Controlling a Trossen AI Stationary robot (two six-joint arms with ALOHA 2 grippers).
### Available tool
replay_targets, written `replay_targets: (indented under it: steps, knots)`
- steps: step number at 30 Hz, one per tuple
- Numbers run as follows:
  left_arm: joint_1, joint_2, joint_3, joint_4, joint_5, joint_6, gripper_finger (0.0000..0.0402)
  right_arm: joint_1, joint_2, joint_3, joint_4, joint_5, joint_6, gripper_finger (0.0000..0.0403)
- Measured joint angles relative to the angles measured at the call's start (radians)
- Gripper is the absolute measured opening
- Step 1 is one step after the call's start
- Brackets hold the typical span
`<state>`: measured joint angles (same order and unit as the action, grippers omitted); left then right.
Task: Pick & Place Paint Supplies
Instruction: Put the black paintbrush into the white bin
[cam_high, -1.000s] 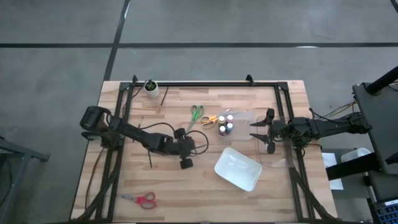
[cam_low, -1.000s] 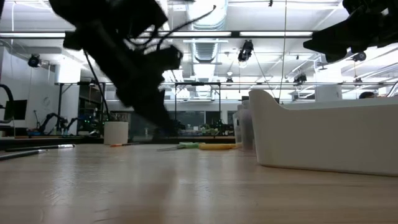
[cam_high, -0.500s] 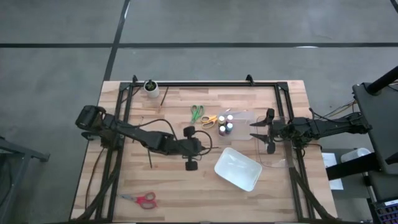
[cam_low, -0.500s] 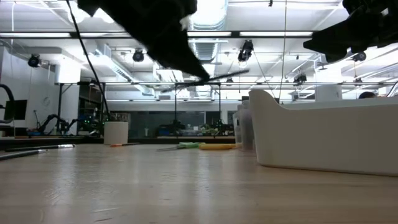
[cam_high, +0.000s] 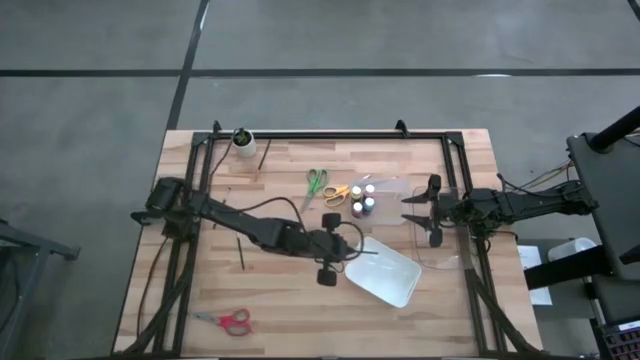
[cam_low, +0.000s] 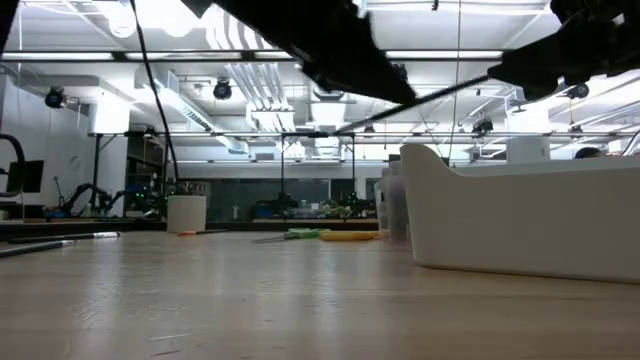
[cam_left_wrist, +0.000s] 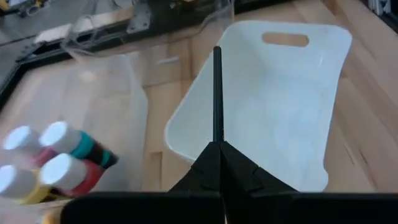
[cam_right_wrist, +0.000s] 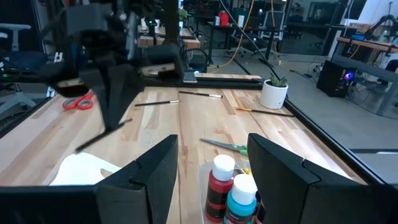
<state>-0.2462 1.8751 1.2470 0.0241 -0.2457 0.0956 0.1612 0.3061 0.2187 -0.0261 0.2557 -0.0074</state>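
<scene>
The left gripper (cam_left_wrist: 217, 149) is clamped on a thin black paintbrush (cam_left_wrist: 216, 93) poised over the white tray (cam_left_wrist: 298, 87). The brush looks light and stiff, pinched near one end. The right gripper (cam_high: 420, 212) hangs open beside the tray. Four paint bottles (cam_high: 362, 198) and three scissors show.

Wooden table (cam_high: 270, 300) — tray (cam_high: 385, 275), scissors (cam_high: 228, 320), bottles (cam_high: 362, 200)

In the low view the white tray (cam_low: 520, 215) is running off the right edge and hiding most of the paint bottles (cam_low: 390, 205) behind it. In the left wrist view the bottles (cam_left_wrist: 50, 165) are showing blurred, with the lower ones cut by the edge.
</scene>
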Motion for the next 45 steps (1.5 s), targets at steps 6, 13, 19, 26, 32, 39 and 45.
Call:
replay_targets:
  steps: [6,13,19,26,32,39,45]
  knots:
    - [0.000,0.118,0.126,-0.022,0.036,0.013,0.0000,0.000,0.006,0.000,0.000,-0.001,-0.003,0.0191]
    - [0.001,0.227,0.301,-0.166,0.057,0.019,0.0000,0.000,0.013,0.000,0.000,0.000,-0.001,0.0191]
    - [0.002,0.265,0.379,-0.195,0.089,0.113,0.0000,0.000,0.016,0.000,0.000,-0.001,0.000,0.0191]
    - [0.001,0.277,0.384,-0.167,0.157,0.157,0.0000,0.000,0.018,0.000,-0.001,0.000,-0.003,0.0191]
    - [-0.001,0.277,0.384,-0.109,0.202,0.231,0.0000,0.000,0.018,0.000,0.000,0.000,-0.003,0.0191]
    - [0.001,0.300,0.383,-0.097,0.225,0.222,0.0000,0.000,0.018,0.000,0.000,0.000,0.000,0.0192]
    - [0.013,0.388,0.410,-0.103,0.235,0.179,0.0000,0.000,0.019,0.000,0.000,0.000,0.000,0.0191]
